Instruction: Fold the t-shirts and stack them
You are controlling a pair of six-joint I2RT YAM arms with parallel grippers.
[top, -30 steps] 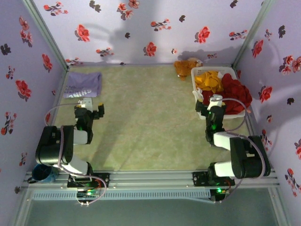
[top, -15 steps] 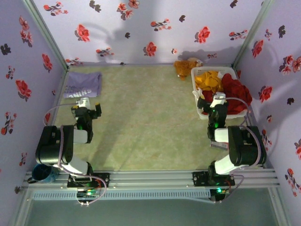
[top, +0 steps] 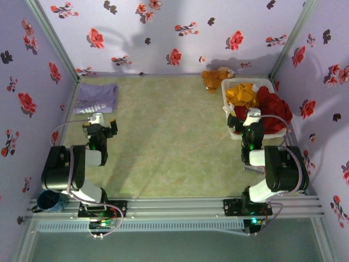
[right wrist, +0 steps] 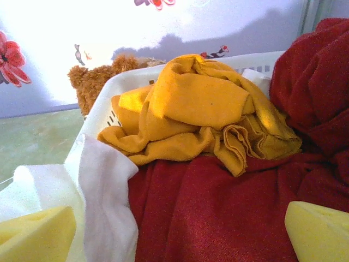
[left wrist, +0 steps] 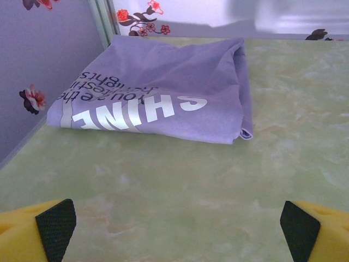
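The lavender t-shirt [left wrist: 158,98] lay folded flat ahead of the left hand [left wrist: 174,226] and a little to its left, well clear of the fingers. Its long axis ran crosswise to the hand's reach. One short end lay near the side wall and the other pointed toward the open middle of the surface [left wrist: 229,185]. Large white capitals ran along that axis and read upside down from the hand, with smaller lines of text beyond them. The cloth looked smooth, with a doubled edge and one small corner sticking out on the hand's right. The left hand was spread wide and empty.

The right hand [right wrist: 177,232] was also spread wide, grasping nothing. The red t-shirt [right wrist: 218,213] was heaped between and just ahead of its fingers. The orange-yellow t-shirt [right wrist: 202,114] sat crumpled on the red one, farther ahead, in no clear direction. Both filled a white plastic basket [right wrist: 103,112], and a white cloth [right wrist: 103,202] hung at its near-left rim. A brown plush toy [right wrist: 95,84] sat beyond the basket, ahead and left.

The surface was pale green and marbled. Lilac walls [top: 163,33] printed with red flowers enclosed it.
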